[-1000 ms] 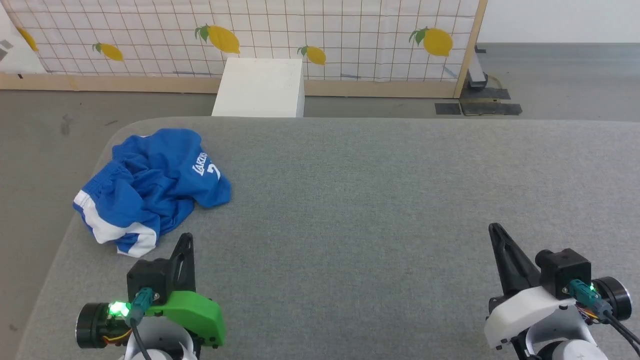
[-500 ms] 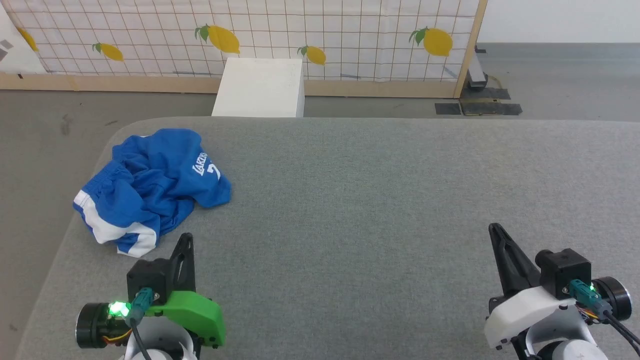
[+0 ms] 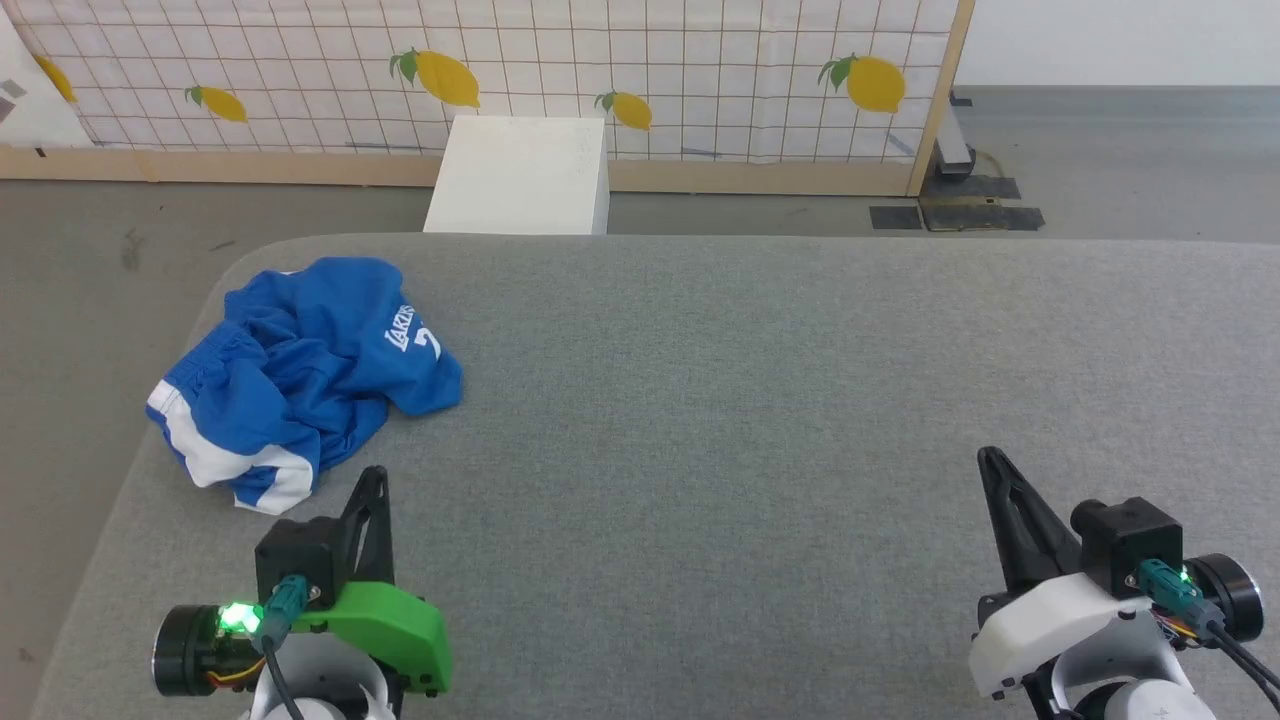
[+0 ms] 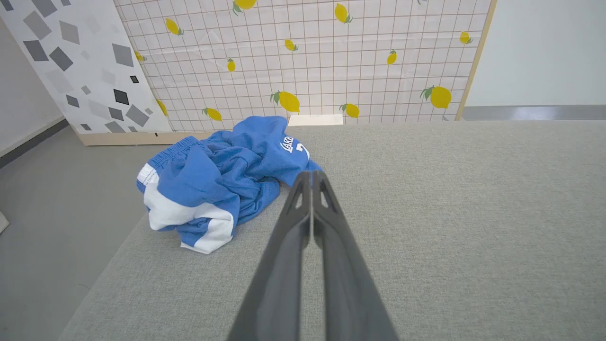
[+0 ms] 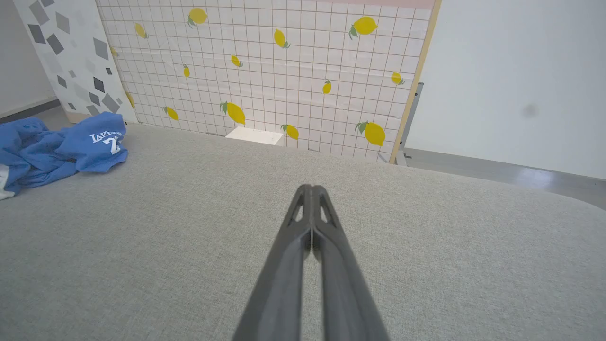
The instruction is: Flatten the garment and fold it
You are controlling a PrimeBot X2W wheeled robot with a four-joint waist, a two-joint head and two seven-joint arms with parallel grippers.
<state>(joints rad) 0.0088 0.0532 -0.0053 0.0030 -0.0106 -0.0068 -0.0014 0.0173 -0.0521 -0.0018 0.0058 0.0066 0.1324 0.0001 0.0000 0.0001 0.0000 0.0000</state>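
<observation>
The garment (image 3: 300,380), bright blue shorts with white stripes and white lettering, lies crumpled near the far left corner of the grey table (image 3: 750,400). My left gripper (image 3: 373,478) hovers just in front of it, a short way apart, fingers pressed together with nothing between them. In the left wrist view the garment (image 4: 222,180) sits just beyond and left of that shut left gripper (image 4: 311,174). My right gripper (image 3: 988,458) is shut and empty over the table's near right part. From the right wrist view the garment (image 5: 61,147) lies far left of the right gripper (image 5: 311,188).
A white box (image 3: 520,175) stands on the floor behind the table, against a tiled lemon-print panel (image 3: 600,70) with a wooden base. The table's rounded left edge (image 3: 110,500) drops to grey floor close beside the garment.
</observation>
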